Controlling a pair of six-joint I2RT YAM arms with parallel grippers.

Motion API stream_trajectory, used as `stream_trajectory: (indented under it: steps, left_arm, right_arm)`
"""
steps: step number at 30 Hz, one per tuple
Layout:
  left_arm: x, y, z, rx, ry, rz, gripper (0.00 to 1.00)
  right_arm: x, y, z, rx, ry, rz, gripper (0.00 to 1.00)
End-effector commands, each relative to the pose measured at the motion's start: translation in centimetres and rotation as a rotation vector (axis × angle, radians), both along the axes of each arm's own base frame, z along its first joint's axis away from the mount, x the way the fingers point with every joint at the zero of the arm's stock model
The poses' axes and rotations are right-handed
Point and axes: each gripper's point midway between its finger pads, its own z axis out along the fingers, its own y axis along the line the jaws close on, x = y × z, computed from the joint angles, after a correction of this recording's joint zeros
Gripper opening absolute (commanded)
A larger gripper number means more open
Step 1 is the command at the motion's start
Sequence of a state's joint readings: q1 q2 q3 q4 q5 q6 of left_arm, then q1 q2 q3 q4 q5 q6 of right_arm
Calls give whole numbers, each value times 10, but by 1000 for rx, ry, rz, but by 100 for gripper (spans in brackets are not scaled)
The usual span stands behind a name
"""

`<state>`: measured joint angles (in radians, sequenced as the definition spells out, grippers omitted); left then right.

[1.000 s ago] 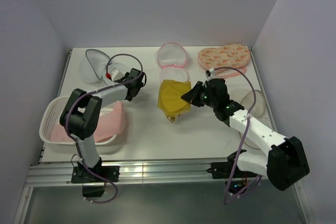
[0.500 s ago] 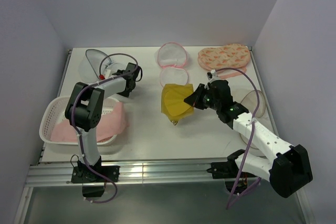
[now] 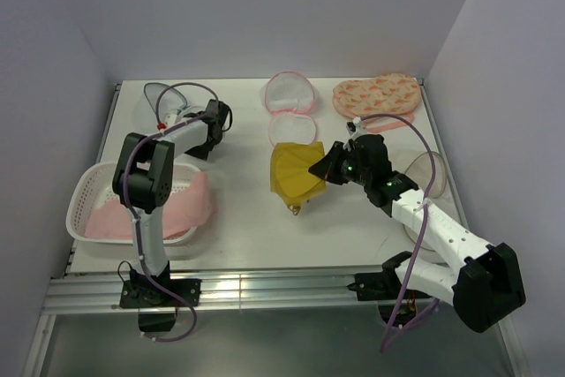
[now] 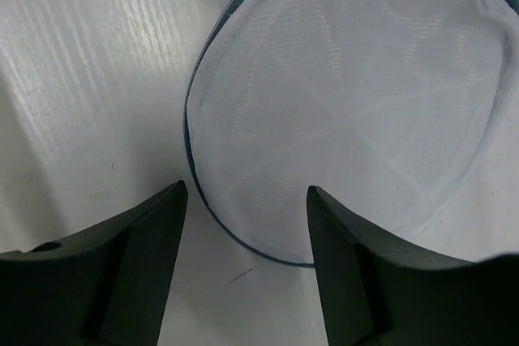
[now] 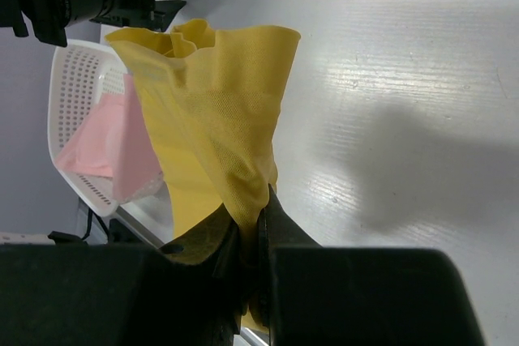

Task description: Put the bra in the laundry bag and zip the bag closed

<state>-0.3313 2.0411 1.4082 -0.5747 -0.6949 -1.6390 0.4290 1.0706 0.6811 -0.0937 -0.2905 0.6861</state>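
Noted pink cloth (image 3: pixel 190 202) heaped in white basket (image 3: pixel 82 193), near-left. Found laundry bag (image 4: pixel 340 103) on far-left tabletop (image 3: pixel 247 218): white see-through mesh dome, grey zip rim, zip state unclear; left gripper (image 4: pixel 246 192) spread just above. Logged yellow bra (image 3: pixel 296 174) mid-tabletop, pinched in right gripper (image 5: pixel 253 228).

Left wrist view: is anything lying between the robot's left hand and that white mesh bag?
Nothing. In the left wrist view the open left hand sits right at the laundry bag's grey rim, with only bare white table beside it.
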Motion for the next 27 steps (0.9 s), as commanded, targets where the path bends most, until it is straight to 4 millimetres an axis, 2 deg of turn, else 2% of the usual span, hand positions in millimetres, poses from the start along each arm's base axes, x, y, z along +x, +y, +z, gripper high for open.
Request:
stream_trajectory:
  steps: [1,5,16,22,27]
  left_arm:
    - [4,10,1,47,27,16,67]
    - [11,11,-2,52,54,6,64]
    - [15,6,-20,40,103,-32,48]
    - [18,0,-20,28,103,-89,26]
    - [26,-8,-2,28,69,-178,2]
  right_arm:
    - [5,1,9,8,-35,12,0]
    - [5,2,9,14,-33,14,0]
    - [5,-3,8,17,-36,7,0]
    - [7,-7,8,20,-40,-2,0]
    - [9,-9,9,22,-43,-9,0]
